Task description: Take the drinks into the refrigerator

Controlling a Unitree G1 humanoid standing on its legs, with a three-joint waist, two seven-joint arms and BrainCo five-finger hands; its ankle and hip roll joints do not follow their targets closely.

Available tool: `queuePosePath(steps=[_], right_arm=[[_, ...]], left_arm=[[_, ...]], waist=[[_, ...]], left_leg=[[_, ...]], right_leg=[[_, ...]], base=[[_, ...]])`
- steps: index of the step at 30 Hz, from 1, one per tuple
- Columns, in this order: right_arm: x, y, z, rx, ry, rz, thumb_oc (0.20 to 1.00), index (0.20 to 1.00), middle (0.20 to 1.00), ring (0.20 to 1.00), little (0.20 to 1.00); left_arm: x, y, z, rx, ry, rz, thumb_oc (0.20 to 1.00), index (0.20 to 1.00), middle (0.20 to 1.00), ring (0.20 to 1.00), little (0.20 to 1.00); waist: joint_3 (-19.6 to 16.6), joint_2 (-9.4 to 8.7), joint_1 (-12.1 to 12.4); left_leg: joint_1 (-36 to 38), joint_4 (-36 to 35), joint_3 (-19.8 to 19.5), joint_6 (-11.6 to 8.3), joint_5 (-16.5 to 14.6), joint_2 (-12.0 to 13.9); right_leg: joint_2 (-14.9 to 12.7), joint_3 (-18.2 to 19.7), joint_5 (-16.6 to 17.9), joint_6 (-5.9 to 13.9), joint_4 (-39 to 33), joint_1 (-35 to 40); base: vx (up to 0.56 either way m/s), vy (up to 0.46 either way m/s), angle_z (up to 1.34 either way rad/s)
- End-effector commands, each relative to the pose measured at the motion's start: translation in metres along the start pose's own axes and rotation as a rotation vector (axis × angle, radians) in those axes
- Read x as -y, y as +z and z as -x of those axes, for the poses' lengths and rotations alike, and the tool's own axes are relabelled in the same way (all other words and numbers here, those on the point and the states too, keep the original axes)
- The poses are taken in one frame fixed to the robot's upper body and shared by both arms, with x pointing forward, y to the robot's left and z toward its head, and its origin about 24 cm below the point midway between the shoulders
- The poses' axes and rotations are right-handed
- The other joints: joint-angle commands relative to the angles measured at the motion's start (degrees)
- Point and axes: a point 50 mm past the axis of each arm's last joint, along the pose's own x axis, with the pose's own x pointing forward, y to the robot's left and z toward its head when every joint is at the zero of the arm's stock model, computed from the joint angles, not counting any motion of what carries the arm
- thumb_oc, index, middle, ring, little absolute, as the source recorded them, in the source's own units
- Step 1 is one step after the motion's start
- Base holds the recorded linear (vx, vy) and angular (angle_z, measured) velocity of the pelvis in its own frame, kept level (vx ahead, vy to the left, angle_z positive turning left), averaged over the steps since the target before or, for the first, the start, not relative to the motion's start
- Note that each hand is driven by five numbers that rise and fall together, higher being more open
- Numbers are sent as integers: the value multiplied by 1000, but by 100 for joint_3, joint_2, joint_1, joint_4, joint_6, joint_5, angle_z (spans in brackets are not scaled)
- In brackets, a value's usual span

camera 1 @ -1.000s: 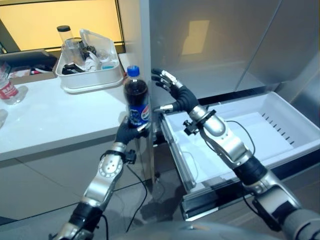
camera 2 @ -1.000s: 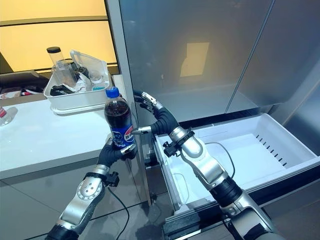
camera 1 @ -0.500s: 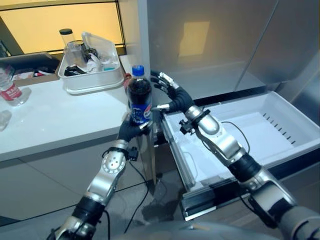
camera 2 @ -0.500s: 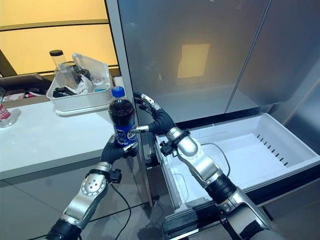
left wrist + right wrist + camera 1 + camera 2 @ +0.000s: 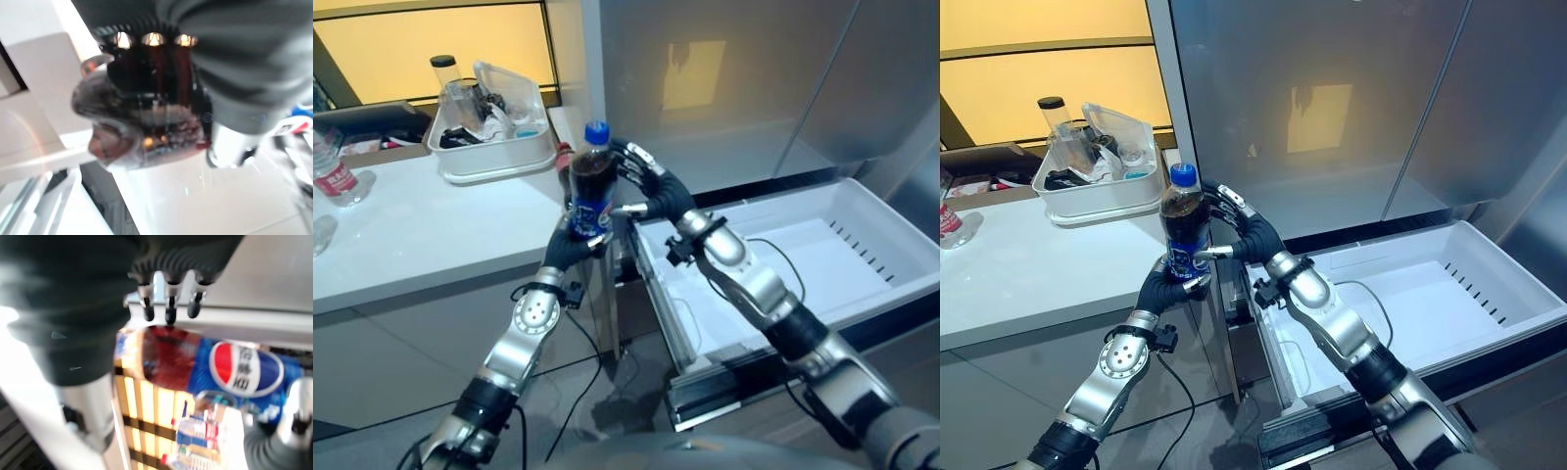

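My left hand [image 5: 570, 247] grips the upright dark cola bottle with blue cap [image 5: 591, 188] low; my spread-fingered right hand [image 5: 651, 188] sits just right of it.

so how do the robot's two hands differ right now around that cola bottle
The left hand is curled round the base of the cola bottle and holds it upright from below; the right hand is open, fingers spread beside the bottle's upper part. The left arm rises from below the counter; the right reaches across the open drawer. Both meet at the bottle in front of the refrigerator.
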Motion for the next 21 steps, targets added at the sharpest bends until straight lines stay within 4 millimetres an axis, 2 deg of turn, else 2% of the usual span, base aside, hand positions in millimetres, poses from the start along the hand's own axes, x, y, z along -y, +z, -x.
queuePosePath(steps=[1,2,3,4,5,6,7,13,18,21], right_arm=[[27,33,16,171,-84,43,1000,1000,1000,1000,1000],[27,33,17,169,-85,42,1000,1000,1000,1000,1000],[44,35,32,144,-135,105,1000,1000,1000,1000,1000],[44,35,33,143,-135,105,1000,1000,1000,1000,1000],[56,33,42,117,-170,121,1000,1000,1000,1000,1000],[56,33,42,117,-171,120,1000,1000,1000,1000,1000],[65,30,49,85,-188,130,1000,1000,1000,1000,1000],[85,33,71,39,-227,176,1000,1000,1000,1000,1000],[86,29,81,21,-245,153,1000,1000,1000,1000,1000],[78,27,78,24,-199,141,1000,1000,1000,1000,1000]], left_arm=[[-36,52,-15,281,113,100,200,200,200,200,200],[-36,52,-15,279,110,101,200,200,200,200,200],[-45,51,-8,282,108,128,200,200,200,200,200],[-44,51,-7,281,106,130,200,200,200,200,200],[-48,52,-5,289,105,152,200,200,200,200,200],[-48,52,-5,289,103,153,200,200,200,200,200],[-52,53,-4,299,105,165,200,200,200,200,200],[-59,57,-1,321,91,193,200,200,200,200,200],[-60,56,0,325,85,210,200,200,200,200,200],[-57,59,-2,338,61,195,200,200,200,200,200]], waist=[[-92,-153,75],[-101,-151,81],[-97,-164,63],[-105,-162,68],[-98,-181,65],[-100,-181,69],[-93,-201,68],[-104,-229,45],[-115,-234,25],[-124,-227,17]], left_leg=[[-25,7,49,156,-289,-57],[-24,7,49,156,-290,-57],[-37,7,46,155,-288,-61],[-38,7,47,155,-289,-60],[-51,7,47,153,-282,-61],[-53,7,47,153,-281,-61],[-70,7,46,152,-272,-64],[-105,7,35,154,-270,-77],[-115,7,26,163,-276,-95],[-105,7,36,170,-280,-93]], right_leg=[[-248,-96,-32,446,24,86],[-248,-96,-32,447,24,86],[-243,-87,-30,455,24,62],[-242,-85,-30,456,24,61],[-242,-82,-21,462,24,43],[-242,-82,-20,462,24,41],[-244,-80,-4,468,24,25],[-244,-57,9,477,24,-21],[-245,-53,4,475,24,-23],[-245,-39,4,469,24,-23]], base=[[0,0,0],[0,0,0],[0,0,0],[-7,-2,3],[0,0,0],[0,0,0],[-6,-1,-3],[-1,0,-1],[3,-1,2],[0,0,0]])
